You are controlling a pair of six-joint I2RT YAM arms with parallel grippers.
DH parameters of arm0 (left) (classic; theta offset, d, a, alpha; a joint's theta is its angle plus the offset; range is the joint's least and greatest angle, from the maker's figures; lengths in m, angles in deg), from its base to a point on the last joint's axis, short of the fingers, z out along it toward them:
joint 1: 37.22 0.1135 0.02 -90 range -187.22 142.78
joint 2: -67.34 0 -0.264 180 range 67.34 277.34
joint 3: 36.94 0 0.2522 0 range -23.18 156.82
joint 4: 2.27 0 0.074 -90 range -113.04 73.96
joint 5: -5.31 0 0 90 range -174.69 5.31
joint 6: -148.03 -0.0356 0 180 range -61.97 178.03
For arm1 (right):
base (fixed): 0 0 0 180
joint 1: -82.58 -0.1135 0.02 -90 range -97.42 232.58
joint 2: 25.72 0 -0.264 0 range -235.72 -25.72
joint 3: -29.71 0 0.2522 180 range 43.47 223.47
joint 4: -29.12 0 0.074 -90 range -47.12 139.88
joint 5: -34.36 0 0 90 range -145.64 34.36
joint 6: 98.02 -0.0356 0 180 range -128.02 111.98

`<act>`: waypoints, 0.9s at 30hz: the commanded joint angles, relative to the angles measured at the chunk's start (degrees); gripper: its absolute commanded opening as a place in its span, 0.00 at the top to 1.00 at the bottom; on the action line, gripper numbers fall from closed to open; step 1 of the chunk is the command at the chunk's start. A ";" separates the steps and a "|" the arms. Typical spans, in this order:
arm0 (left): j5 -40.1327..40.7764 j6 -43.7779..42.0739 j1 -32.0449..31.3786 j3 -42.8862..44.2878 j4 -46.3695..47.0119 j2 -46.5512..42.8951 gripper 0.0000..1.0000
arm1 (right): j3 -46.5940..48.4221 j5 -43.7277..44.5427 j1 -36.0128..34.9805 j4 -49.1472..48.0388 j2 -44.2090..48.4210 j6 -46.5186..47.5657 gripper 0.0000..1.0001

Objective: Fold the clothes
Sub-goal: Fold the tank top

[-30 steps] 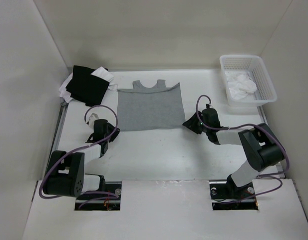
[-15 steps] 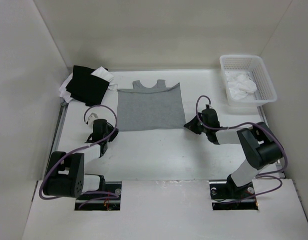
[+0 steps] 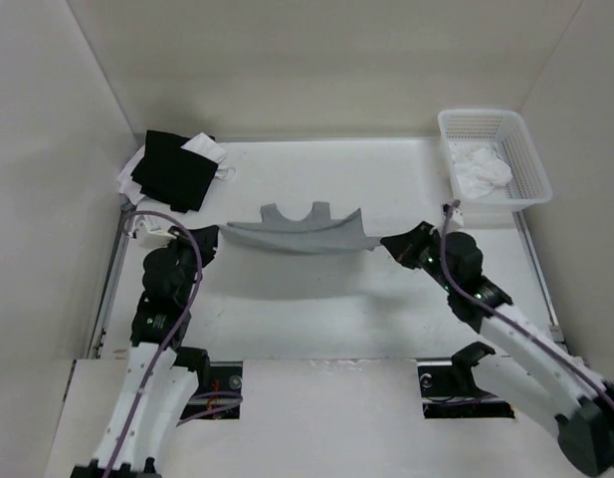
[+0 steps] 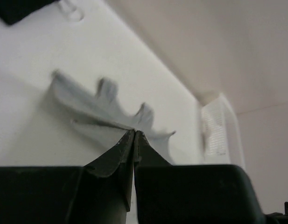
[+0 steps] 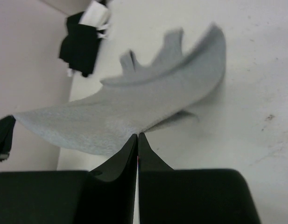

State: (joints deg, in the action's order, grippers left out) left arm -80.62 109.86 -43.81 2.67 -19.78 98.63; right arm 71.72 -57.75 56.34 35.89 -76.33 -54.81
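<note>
aloft, shirt [image 3: 311,231] stretched between left end effector [image 3: 211,235], right end effector [image 3: 386,243]

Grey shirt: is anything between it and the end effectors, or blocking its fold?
Nothing visible does. The left end effector and right end effector each pinch a near corner of the light heather-grey knit shirt. The black-and-white garment pile lies far left, the white plastic basket far right, both apart from it.
</note>
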 commanded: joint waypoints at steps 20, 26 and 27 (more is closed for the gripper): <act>2.95 -5.61 -4.00 14.17 -20.97 -9.07 1.00 | 24.50 23.79 -26.67 38.83 13.80 5.73 0.96; 3.74 -4.12 -2.59 5.80 0.71 12.79 1.00 | 18.41 -3.93 2.00 16.24 -7.53 6.97 0.96; 4.53 -4.02 -2.77 6.14 4.94 17.88 1.00 | 19.99 -5.17 4.46 14.04 -13.06 7.23 0.96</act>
State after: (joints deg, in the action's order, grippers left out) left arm -78.28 104.92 -46.98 8.96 -31.52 109.01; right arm 90.23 -50.67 54.98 64.50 -81.16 -49.34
